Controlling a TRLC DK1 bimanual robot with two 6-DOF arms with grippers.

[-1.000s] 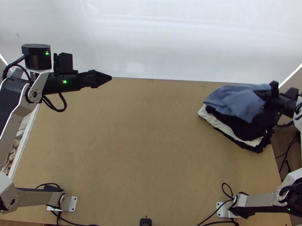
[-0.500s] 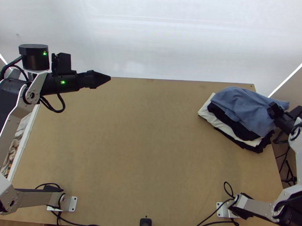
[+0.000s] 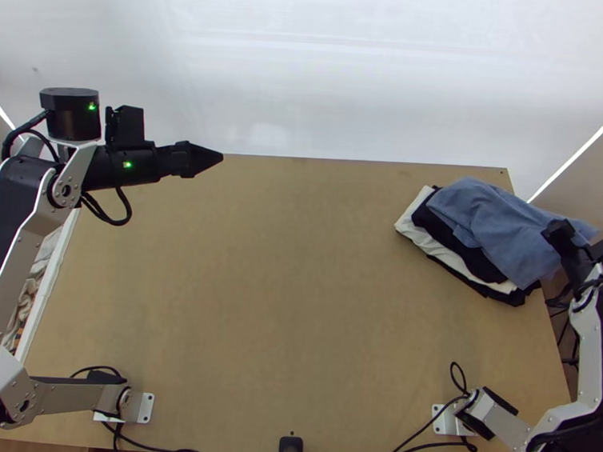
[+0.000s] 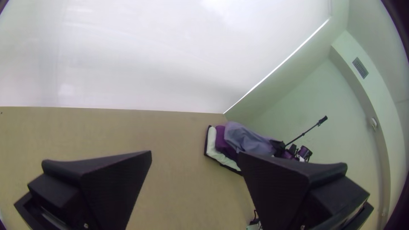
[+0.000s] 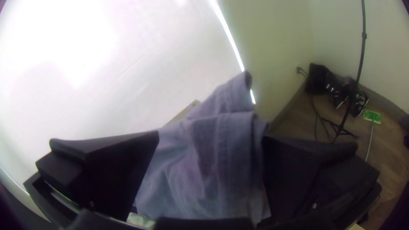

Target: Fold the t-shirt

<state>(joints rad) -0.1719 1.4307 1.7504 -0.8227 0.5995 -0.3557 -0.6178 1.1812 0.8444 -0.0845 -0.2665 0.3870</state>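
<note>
In the top view, the blue t-shirt lies rumpled on the garment stack, overhanging the table; it seems stacked, with neatening left. In the left wrist view, the left gripper has 2 fingers apart. In the right wrist view, the right gripper also gapes, shirt between.

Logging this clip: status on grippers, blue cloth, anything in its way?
Left gripper open, far left. Right gripper open around blue cloth. Cloth rumpled, overhanging table's right side. Stack underneath may hamper spreading.
</note>
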